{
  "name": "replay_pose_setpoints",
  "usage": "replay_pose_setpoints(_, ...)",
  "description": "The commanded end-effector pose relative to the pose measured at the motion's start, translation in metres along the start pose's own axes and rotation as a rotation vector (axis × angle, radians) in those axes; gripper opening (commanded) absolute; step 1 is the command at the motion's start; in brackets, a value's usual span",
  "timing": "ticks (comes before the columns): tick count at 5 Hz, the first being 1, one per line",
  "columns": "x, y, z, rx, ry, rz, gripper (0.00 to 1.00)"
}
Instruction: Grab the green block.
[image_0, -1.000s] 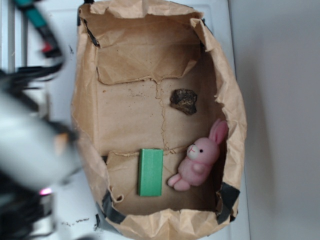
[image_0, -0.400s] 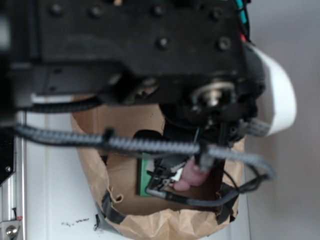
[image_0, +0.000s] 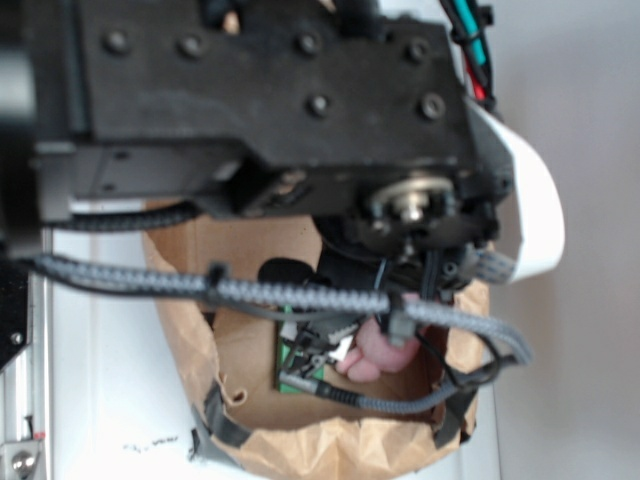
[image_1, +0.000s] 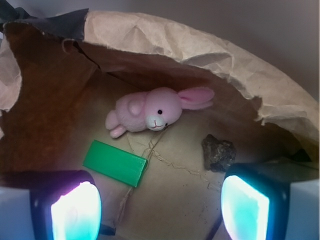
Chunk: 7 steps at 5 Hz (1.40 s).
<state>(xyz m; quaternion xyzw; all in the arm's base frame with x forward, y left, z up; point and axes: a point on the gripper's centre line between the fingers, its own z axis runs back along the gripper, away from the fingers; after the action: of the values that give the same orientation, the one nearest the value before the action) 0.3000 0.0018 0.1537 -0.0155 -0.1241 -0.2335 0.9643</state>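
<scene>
pincer: open, holding nothing, above bag floor | green block: flat on paper bag floor, at 10 o'clock from pincer, untouched | pink bunny: near block, at its 1 o'clock | dark rock: at block's 3 o'clock, well apart

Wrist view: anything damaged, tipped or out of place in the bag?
Nothing alarming. The paper bag has a ragged, torn rim, with dark tape at one corner. The pink bunny lies on its side. The green block lies flat and the dark rock sits apart from it. The gripper is open above them, holding nothing.
</scene>
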Motion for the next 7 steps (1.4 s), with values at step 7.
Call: replay_pose_setpoints(7,-0.026,-0.071,-0.087,-0.187,0.029,-0.942,1.00)
